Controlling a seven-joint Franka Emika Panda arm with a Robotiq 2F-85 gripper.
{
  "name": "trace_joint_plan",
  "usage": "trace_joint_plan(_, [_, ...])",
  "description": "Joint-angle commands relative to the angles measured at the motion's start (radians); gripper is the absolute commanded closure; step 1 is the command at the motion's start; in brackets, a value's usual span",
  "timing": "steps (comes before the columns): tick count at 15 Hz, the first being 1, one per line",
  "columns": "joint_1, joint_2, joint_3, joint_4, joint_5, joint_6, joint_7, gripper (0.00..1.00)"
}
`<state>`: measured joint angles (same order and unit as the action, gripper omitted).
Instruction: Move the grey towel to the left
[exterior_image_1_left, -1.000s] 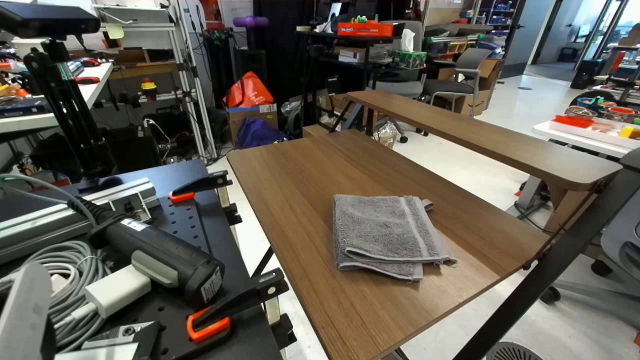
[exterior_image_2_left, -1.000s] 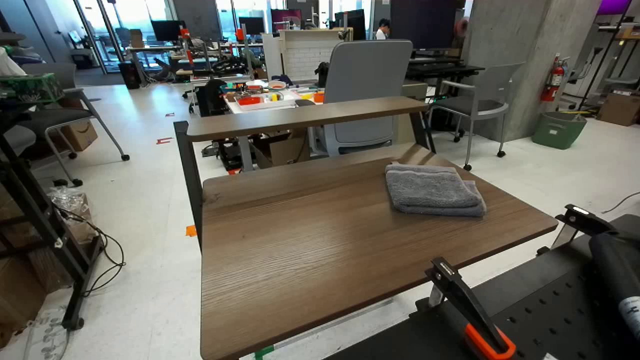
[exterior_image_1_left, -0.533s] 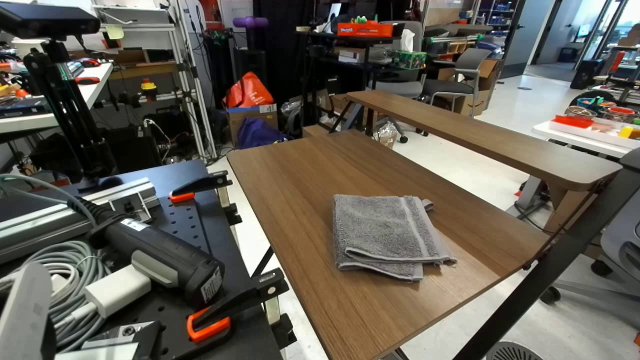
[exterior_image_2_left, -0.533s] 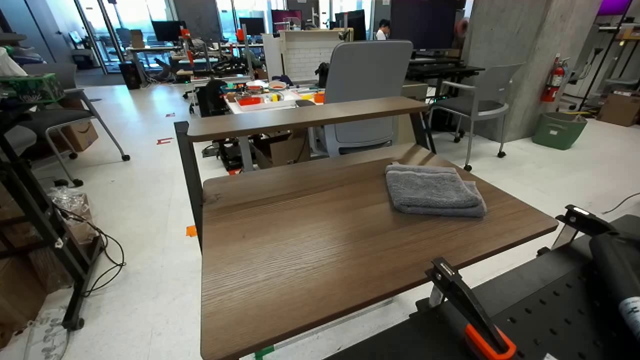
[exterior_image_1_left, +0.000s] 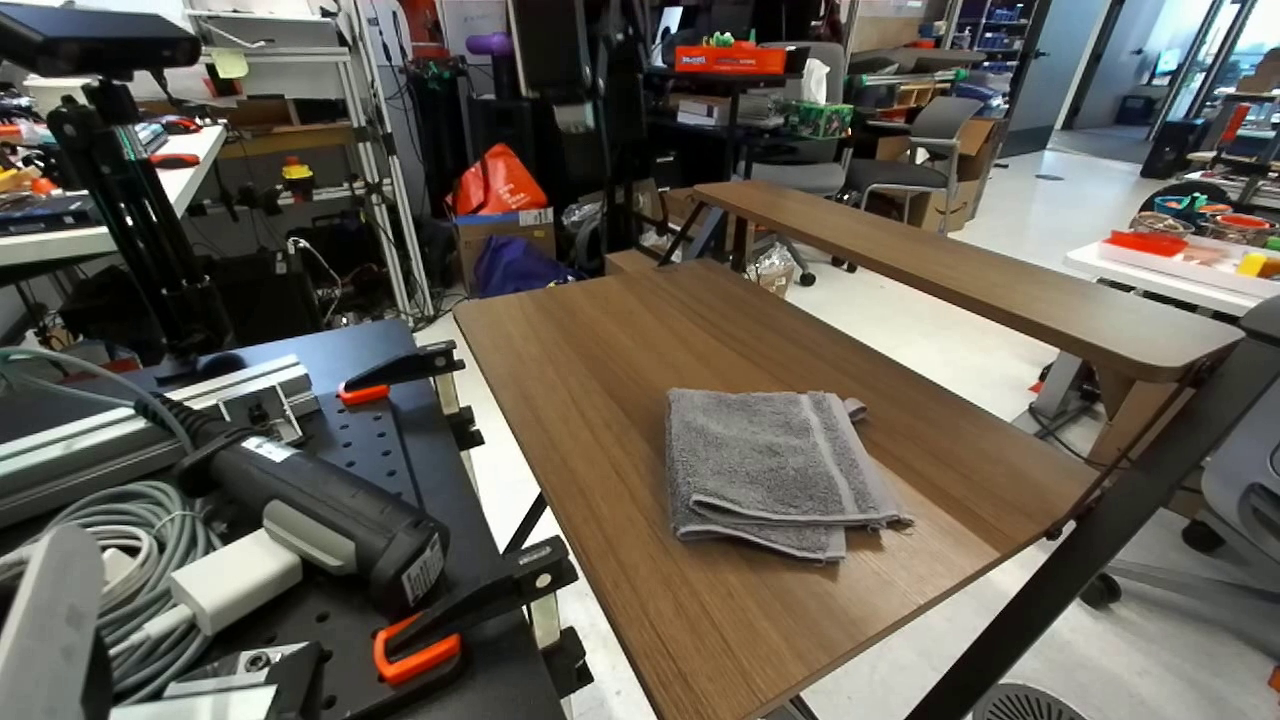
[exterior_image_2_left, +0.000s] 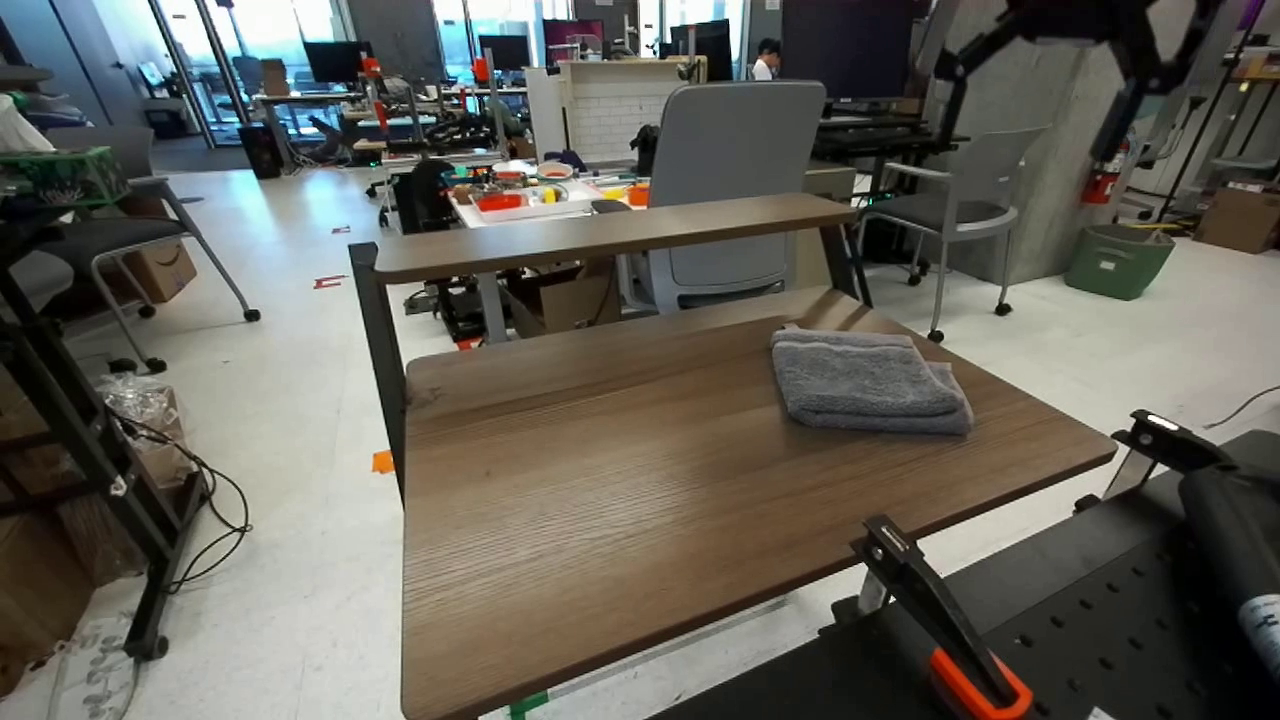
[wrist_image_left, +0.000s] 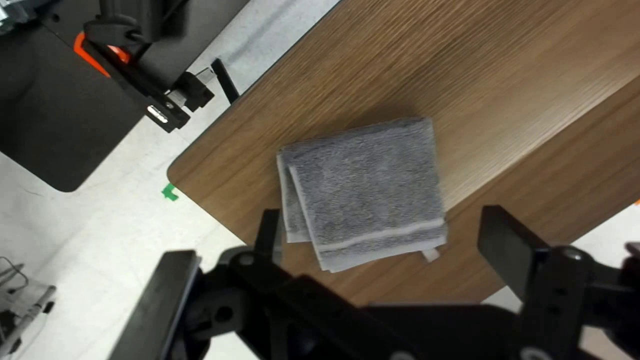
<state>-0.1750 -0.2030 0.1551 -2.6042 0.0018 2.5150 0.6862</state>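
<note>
The brown, wood-grained rectangular tabletop (exterior_image_2_left: 620, 500) offers a broad bare stretch that runs leftward in an exterior view, and I take that as the likely destination, though "left" may mean otherwise; a long, narrow brown raised shelf (exterior_image_2_left: 610, 234) borders one edge and deserves a wide berth; the black, jointed two-fingered end effector (exterior_image_2_left: 1028, 140) hangs high, fingers spread apart, gripping nothing; the folded, roughly square grey terry towel (wrist_image_left: 370, 185) lies flat on the tabletop near one end, well apart from the fingers; the step in hand looks to be the approach, with the shift itself not begun; the next move calls for centring above the cloth, descending, then pinching enough layers that the fold does not come undone.

A dark, slab-like robot part (exterior_image_1_left: 548, 45) is cut off by the top edge of an exterior view and merges with the dark surroundings, so I cannot tell which section it is; the towel's underside is out of sight, so its layers cannot be counted; a tiny pale fabric loop or tag (wrist_image_left: 430, 254) at its hem is too blurred to identify.
</note>
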Motion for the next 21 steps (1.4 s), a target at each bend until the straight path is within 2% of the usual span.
trace_joint_plan(1, [-0.024, 0.129, -0.081, 0.041, -0.055, 0.07, 0.082, 0.0])
trace_joint_plan(5, [-0.001, 0.247, -0.17, 0.1, -0.015, 0.095, 0.093, 0.0])
trace_joint_plan(9, [0.027, 0.367, -0.212, 0.205, 0.048, 0.091, 0.086, 0.0])
trace_joint_plan(18, [0.057, 0.584, -0.196, 0.358, 0.328, 0.135, -0.001, 0.0])
trace_joint_plan(21, [0.063, 0.658, -0.199, 0.396, 0.382, 0.154, -0.012, 0.0])
